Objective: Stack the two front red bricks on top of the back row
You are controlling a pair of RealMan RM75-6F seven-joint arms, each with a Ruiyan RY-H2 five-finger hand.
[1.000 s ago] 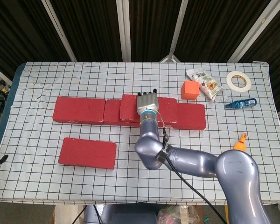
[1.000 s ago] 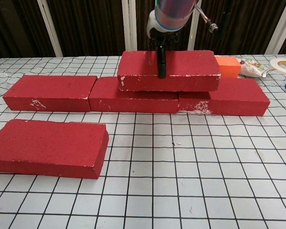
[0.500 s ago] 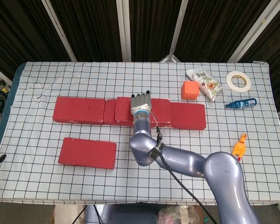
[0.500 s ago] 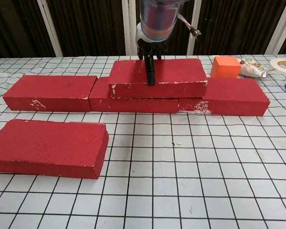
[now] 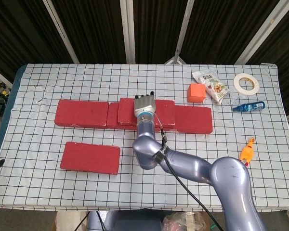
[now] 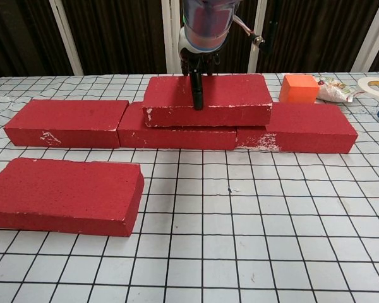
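Note:
My right hand (image 5: 144, 103) grips a red brick (image 5: 163, 112) from above. In the chest view one digit of the right hand (image 6: 199, 60) runs down the front face of that red brick (image 6: 234, 99). The brick lies over the back row, covering the middle brick (image 6: 177, 135) and overlapping the right brick (image 6: 312, 126). The left back brick (image 5: 82, 113) is uncovered. A second front red brick (image 5: 90, 157) lies flat near the table's front left, also seen in the chest view as the front brick (image 6: 63, 194). A fingertip of my left hand shows at the left edge of the head view.
An orange cube (image 5: 196, 93) stands just behind the row's right end. A snack packet (image 5: 210, 85), a tape roll (image 5: 246, 83) and a blue bottle (image 5: 248, 107) lie at the back right. A small orange toy (image 5: 247, 149) lies at the right edge.
My right hand has carried the held brick leftward along the back row and a little lower. It now sits over the middle brick instead of reaching far over the right one.

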